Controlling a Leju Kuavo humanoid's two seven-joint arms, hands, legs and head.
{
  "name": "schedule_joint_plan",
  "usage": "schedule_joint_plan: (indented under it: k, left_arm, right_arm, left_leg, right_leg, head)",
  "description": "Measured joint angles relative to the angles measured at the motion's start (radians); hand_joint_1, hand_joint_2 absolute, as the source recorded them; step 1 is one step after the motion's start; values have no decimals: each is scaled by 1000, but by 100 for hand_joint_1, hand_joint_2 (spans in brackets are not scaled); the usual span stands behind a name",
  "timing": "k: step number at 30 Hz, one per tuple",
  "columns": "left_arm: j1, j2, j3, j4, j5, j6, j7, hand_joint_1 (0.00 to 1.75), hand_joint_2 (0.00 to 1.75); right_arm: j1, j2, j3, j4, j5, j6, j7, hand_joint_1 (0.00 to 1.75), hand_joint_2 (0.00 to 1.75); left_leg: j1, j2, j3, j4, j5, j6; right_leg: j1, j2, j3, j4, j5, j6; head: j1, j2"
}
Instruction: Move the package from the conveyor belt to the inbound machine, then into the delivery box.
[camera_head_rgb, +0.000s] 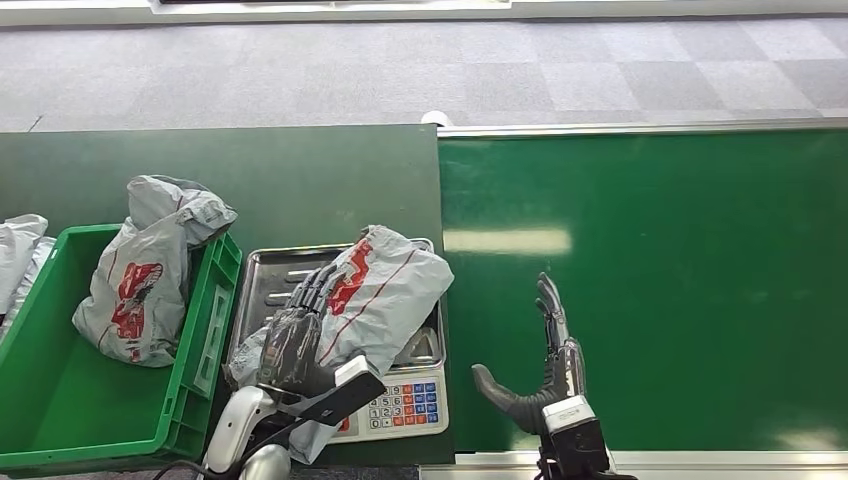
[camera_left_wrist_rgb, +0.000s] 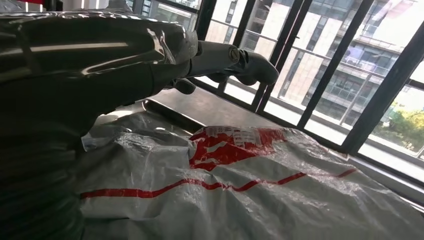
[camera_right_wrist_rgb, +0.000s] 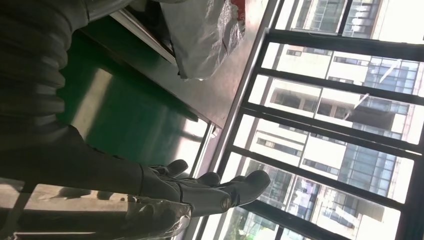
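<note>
A grey plastic package with red print (camera_head_rgb: 385, 290) lies on the steel tray of the weighing machine (camera_head_rgb: 262, 268), which stands on the dark green table. My left hand (camera_head_rgb: 295, 335) rests along the package's left side, fingers stretched out over it. In the left wrist view those fingers (camera_left_wrist_rgb: 235, 55) reach straight out just above the crinkled package (camera_left_wrist_rgb: 250, 190) without closing on it. My right hand (camera_head_rgb: 540, 380) hovers open over the green conveyor belt (camera_head_rgb: 680, 280) near its front edge, thumb pointing toward the machine. The right wrist view shows this hand (camera_right_wrist_rgb: 200, 192) empty, with the package (camera_right_wrist_rgb: 205, 35) beyond.
A green crate (camera_head_rgb: 215, 300) stands left of the machine with another grey package (camera_head_rgb: 140, 280) leaning in its far corner. More grey bags (camera_head_rgb: 20, 250) lie at the far left. The machine's keypad (camera_head_rgb: 405, 400) faces me.
</note>
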Motion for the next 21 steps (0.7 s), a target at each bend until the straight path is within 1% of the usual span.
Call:
schedule_joint_plan:
  k: [6, 7, 8, 10, 11, 12, 15, 21]
  left_arm:
    - [-4, 0, 0, 35, -21, -36, 24, 0, 175]
    - [-4, 0, 0, 38, -22, -39, 26, 7, 175]
    - [-5, 0, 0, 41, -23, -44, 27, 42, 175]
    - [-6, -1, 0, 46, -23, -50, 29, 124, 175]
    - [-6, -1, 0, 49, -20, -51, 29, 159, 175]
    - [-6, -1, 0, 51, -14, -51, 28, 167, 175]
    - [-6, -1, 2, 54, 19, -42, 18, 173, 175]
    - [-5, -1, 8, 54, 61, -22, 1, 174, 175]
  right_arm:
    - [0, 1, 0, -2, 11, 0, 9, 0, 175]
    - [0, 1, 0, -2, 12, 0, 9, 0, 175]
    - [0, 2, 0, -3, 12, 0, 10, 0, 175]
    - [0, 2, 0, -4, 14, 0, 10, 0, 175]
    - [0, 3, 0, -5, 14, 0, 11, 0, 175]
    - [0, 3, 0, -5, 15, 0, 11, 0, 175]
    - [0, 4, 0, -5, 15, 0, 11, 0, 175]
    - [0, 7, 0, -5, 16, -1, 13, 0, 175]
  left_leg:
    - [0, 0, 0, 0, 0, 0]
    - [0, 0, 0, 0, 0, 0]
    - [0, 0, 0, 0, 0, 0]
    - [0, 0, 0, 0, 0, 0]
    - [0, 0, 0, 0, 0, 0]
    - [0, 0, 0, 0, 0, 0]
    - [0, 0, 0, 0, 0, 0]
    - [0, 0, 0, 0, 0, 0]
  right_leg:
    - [0, 0, 0, 0, 0, 0]
    - [0, 0, 0, 0, 0, 0]
    - [0, 0, 0, 0, 0, 0]
    - [0, 0, 0, 0, 0, 0]
    - [0, 0, 1, 0, 0, 0]
    - [0, 0, 1, 0, 0, 0]
    - [0, 0, 1, 0, 0, 0]
    - [0, 0, 0, 0, 0, 0]
  head:
    - [0, 0]
    - [0, 0]
    - [0, 0]
    - [0, 0]
    - [0, 0]
    - [0, 0]
    - [0, 0]
    - [0, 0]
